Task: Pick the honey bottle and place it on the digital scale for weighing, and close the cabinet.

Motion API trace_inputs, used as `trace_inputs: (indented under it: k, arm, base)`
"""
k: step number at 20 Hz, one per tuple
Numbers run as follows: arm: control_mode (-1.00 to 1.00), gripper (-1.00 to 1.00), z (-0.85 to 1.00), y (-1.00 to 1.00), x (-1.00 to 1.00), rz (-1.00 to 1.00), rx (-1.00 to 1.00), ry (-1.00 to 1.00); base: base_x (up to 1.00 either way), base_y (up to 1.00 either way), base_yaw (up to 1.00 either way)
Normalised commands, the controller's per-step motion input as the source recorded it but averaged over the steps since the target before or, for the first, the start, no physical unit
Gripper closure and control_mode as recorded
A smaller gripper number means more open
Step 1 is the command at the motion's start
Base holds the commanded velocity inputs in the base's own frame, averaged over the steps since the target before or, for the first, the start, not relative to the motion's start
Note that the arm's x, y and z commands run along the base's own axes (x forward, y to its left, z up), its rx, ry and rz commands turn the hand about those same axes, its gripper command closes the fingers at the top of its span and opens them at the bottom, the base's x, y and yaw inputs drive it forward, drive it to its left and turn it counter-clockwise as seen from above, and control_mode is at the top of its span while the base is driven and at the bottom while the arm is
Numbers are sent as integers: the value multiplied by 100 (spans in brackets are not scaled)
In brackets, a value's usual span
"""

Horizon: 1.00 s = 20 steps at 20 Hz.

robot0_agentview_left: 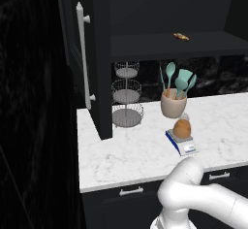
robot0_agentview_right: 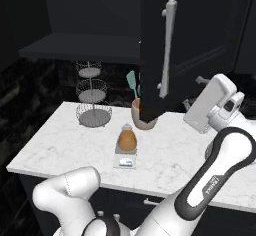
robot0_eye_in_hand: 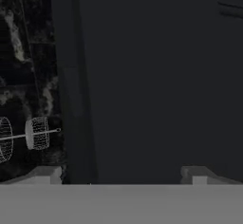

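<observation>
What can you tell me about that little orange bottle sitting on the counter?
The honey bottle is a small, rounded, amber-orange bottle with ridged beehive sides and a pale grey conical cap. It stands upright on the grey plate of the digital scale, a flat blue device with a white display strip, on the white marble counter. Just behind it is a beige utensil crock. Nothing else touches it.

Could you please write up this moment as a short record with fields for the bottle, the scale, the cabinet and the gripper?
honey bottle: upright on the digital scale
digital scale: on the marble counter, in front of the utensil crock
cabinet: both doors open, one at left, one at right
gripper: close to the outer face of the right door, nothing between the fingertips
task left: closing the cabinet
</observation>
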Motion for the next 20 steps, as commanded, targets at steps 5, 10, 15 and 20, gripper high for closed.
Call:
trace_inputs:
  k: [5,10,15,20]
  arm:
    - [-100,-100,11,39,54,-26,-17,30]
    - [-100,-100,15,32,52,-23,-14,33]
    - [-100,-100,15,32,54,-23,-9,29]
    - [-100,-100,2,38,58,-25,-6,21]
  base:
    - [0,0,0]
    - [0,0,0]
    - [0,0,0]
    - [0,0,0]
